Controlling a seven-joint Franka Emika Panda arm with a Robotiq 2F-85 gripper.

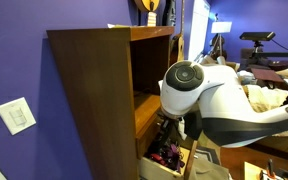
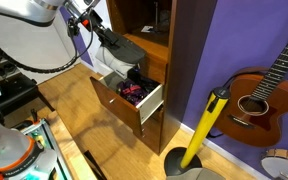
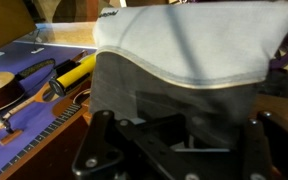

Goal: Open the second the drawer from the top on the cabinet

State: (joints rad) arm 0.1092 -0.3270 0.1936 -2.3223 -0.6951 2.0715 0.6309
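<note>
A pale grey surface fills the wrist view right up close, hiding the fingertips of the gripper (image 2: 132,66) (closed). The gripper hangs just over the drawer (image 2: 126,104), pulled out low on the wooden cabinet (image 1: 89,100), dark and pink things inside. Farther off a guitar (image 2: 262,95) and a yellow post (image 2: 206,128) stand by the purple wall (image 2: 214,40)

Arm (image 1: 199,95) is stretched forward and folded down at the wrist. Its big white joint housing fills much of my exterior view. Gripper (image 2: 127,56) is pitched downward, dark body plain to see, fingertips hidden low. On the wrist view I get only the black gripper base (image 3: 174,150) along the bottom edge. The jaws stand together.
</note>
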